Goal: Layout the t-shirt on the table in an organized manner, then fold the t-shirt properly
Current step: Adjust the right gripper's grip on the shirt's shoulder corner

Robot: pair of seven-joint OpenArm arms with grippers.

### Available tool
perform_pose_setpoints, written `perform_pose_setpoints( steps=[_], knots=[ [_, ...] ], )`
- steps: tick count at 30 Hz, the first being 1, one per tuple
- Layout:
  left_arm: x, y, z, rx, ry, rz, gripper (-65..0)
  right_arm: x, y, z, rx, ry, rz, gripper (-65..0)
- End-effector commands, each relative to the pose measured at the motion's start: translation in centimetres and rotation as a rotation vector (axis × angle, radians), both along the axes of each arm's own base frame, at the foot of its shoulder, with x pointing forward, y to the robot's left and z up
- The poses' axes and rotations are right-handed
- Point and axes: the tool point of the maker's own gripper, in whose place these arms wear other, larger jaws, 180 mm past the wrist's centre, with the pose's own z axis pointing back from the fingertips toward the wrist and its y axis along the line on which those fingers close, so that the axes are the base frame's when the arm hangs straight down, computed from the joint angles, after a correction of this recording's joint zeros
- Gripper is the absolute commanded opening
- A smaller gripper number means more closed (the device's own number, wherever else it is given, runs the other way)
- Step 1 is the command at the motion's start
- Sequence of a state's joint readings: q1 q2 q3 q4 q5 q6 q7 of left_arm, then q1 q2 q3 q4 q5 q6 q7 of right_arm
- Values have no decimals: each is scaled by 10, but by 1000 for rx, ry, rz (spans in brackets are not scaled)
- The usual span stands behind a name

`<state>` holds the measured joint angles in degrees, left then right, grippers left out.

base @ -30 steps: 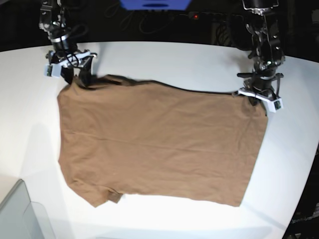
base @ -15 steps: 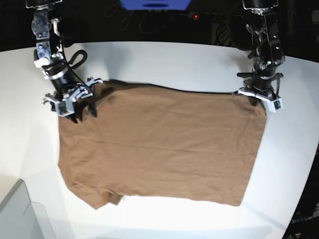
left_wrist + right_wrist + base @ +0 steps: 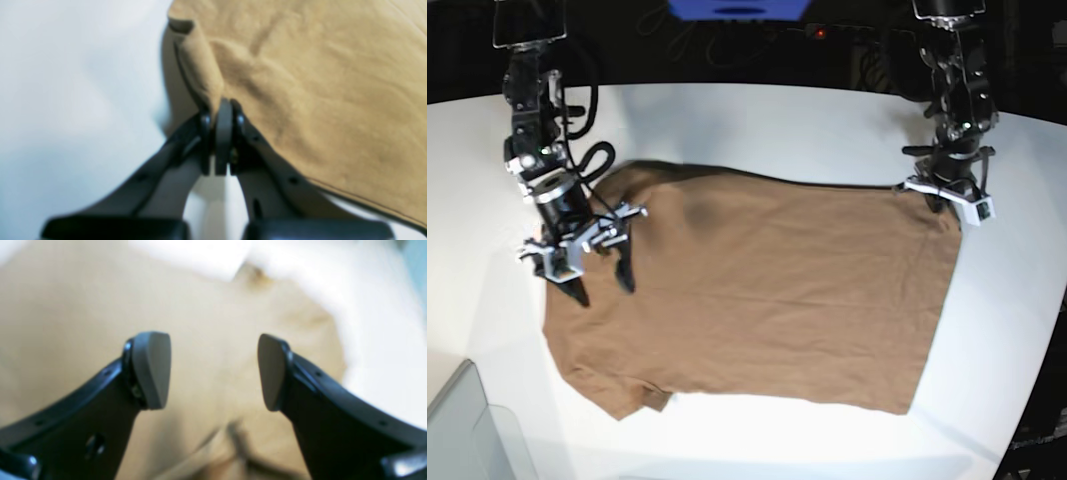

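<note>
the soft brown t-shirt (image 3: 757,290) lies flat on the smooth white table (image 3: 757,125). the left gripper (image 3: 223,110) pinches its corner. the right gripper (image 3: 213,370) hangs over the cloth with jaws wide apart.

A plain brown t-shirt (image 3: 757,290) with no pattern lies on a white desk (image 3: 757,120). Both hands have black fingers (image 3: 83,413) with grey pads (image 3: 151,368).
</note>
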<state>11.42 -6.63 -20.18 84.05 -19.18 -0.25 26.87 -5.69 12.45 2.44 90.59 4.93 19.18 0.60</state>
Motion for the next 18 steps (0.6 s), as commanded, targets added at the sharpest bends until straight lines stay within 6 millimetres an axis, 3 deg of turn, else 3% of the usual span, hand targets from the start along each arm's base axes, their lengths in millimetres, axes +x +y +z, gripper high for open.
perform_pose_setpoints(
  steps=[1,3,6,11,18],
  knots=[
    [4,3,7,8,-16,-3,-645,2,-11,23,24,-72,-34,-240],
    [6,3,8,9,-20,-2,-645,-9,-29,22,45,-66,-98,-240],
    [6,3,8,9,-22,-1,-645,-30,-45,-4,70,32,-188,-240],
    [6,2,8,10,-24,-3,-645,-69,-32,-48,129,180,-227,-240],
    [7,2,9,9,-26,-4,-645,-80,-12,-81,177,269,-199,-241]
  ],
)
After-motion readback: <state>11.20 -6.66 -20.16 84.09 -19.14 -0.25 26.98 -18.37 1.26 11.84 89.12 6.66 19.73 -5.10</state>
